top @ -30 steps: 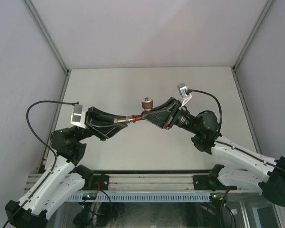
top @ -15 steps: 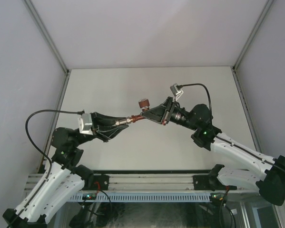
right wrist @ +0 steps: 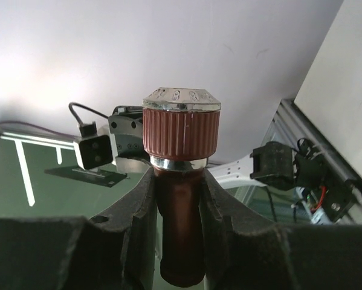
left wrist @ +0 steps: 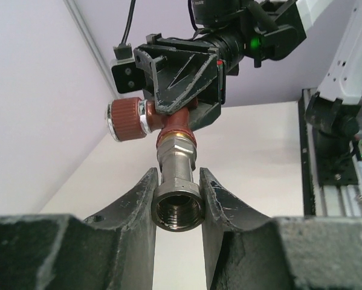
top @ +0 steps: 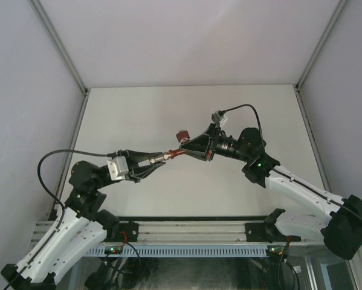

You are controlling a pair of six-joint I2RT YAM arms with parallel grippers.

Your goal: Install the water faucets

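Gripping one tap body [left wrist: 173, 124], right claw [top: 188, 148] meets left claw's [top: 149, 161] one fitting [left wrist: 177, 184]

Fitting [top: 158, 158] left of tap body [top: 177, 151]

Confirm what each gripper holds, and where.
Left gripper clamps the silver fitting by its open end; right gripper clamps the red tap body below its knob.

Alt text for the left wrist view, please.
The left gripper clamps a silver fitting, its open threaded end facing the viewer. The far end meets a red-brown tap with a side knob, held by the right gripper.
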